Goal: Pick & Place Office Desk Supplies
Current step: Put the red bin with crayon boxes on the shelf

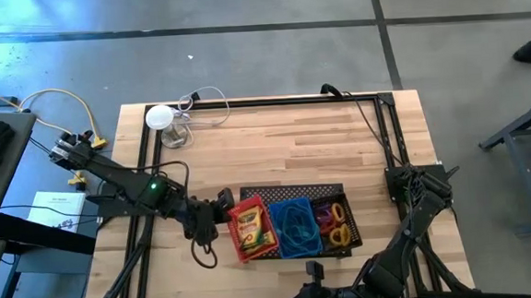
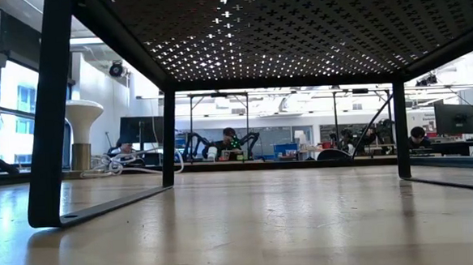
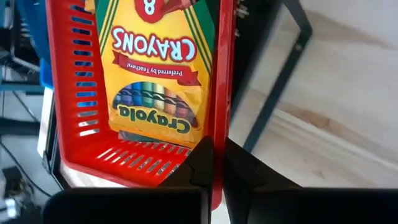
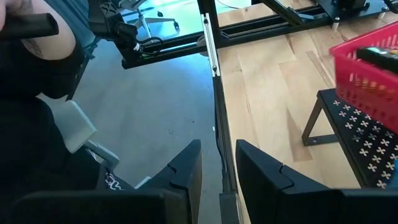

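My left gripper (image 3: 212, 163) is pinching the red basket's (image 1: 249, 229) rim, fingers closed on it; a crayon box (image 3: 158, 68) is lying inside, apparently covering a second. The right gripper (image 4: 217, 165) is waiting, slightly open.

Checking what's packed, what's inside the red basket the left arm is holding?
A yellow Crayola crayon box lies in the red slotted plastic basket, whose wall the left claw grips. Anything beneath the box is hidden.
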